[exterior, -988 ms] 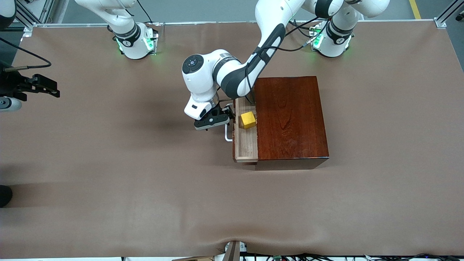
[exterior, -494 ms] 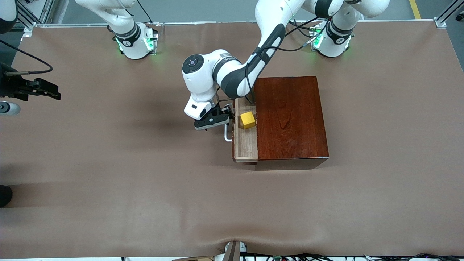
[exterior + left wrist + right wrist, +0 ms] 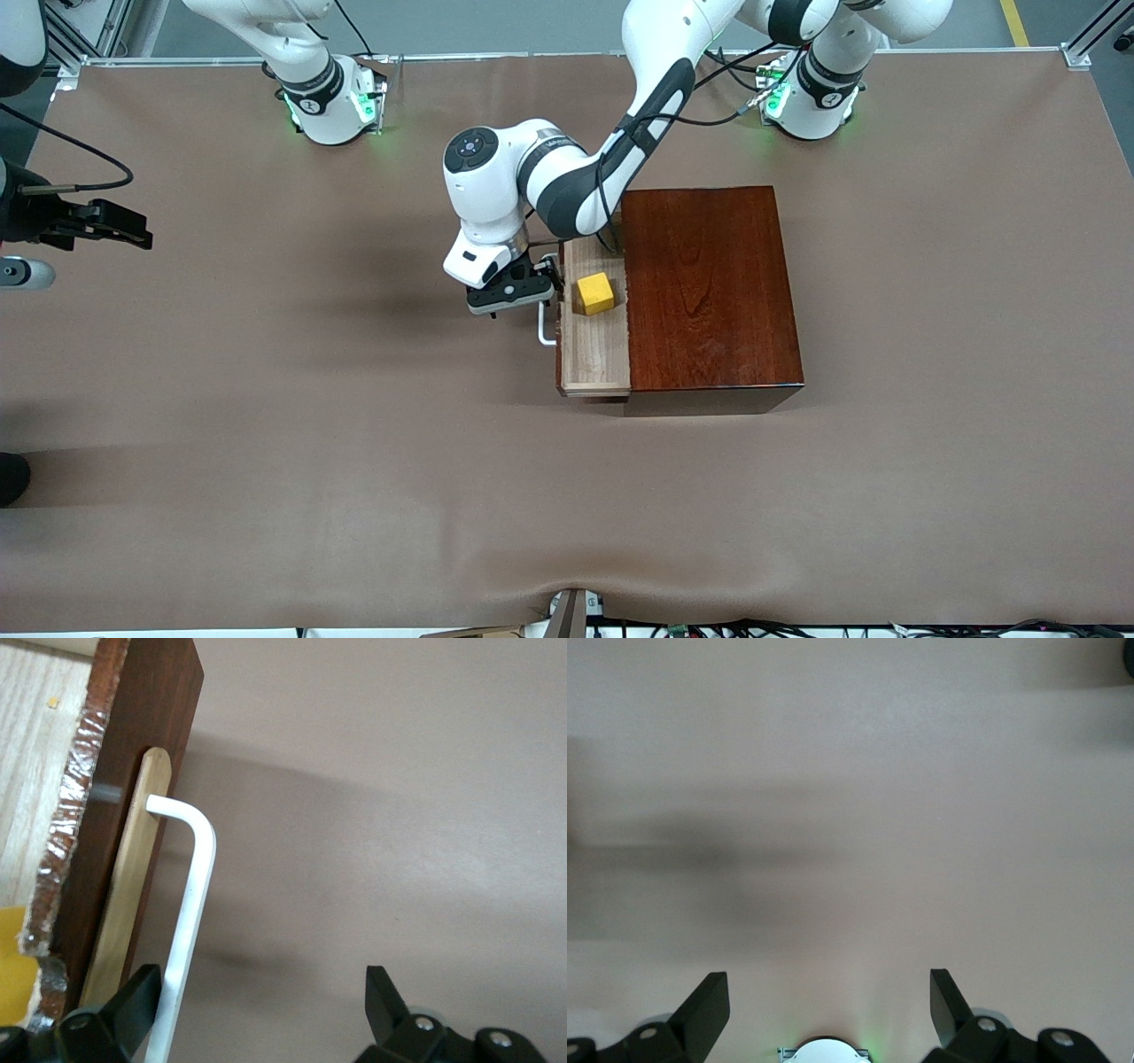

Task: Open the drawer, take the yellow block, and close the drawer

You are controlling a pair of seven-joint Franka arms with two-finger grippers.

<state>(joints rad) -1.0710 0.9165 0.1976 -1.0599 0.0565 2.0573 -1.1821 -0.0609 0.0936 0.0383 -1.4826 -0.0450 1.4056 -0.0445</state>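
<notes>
The drawer stands partly pulled out of the dark reddish-brown box, toward the right arm's end of the table. The yellow block lies in the drawer; its edge shows in the left wrist view. My left gripper is open at the white handle. In the left wrist view the handle bar runs between the fingers, close against one fingertip. My right gripper waits open and empty over bare table at the right arm's end, and it also shows in the right wrist view.
The brown table cover spreads all round the box. The two arm bases stand along the table's edge farthest from the front camera. The left arm's forearm reaches over the box's corner.
The drawer has slid farther out toward the right arm's end, carrying the yellow block. My left gripper moved the same way with the handle. The right gripper shifted only slightly.
</notes>
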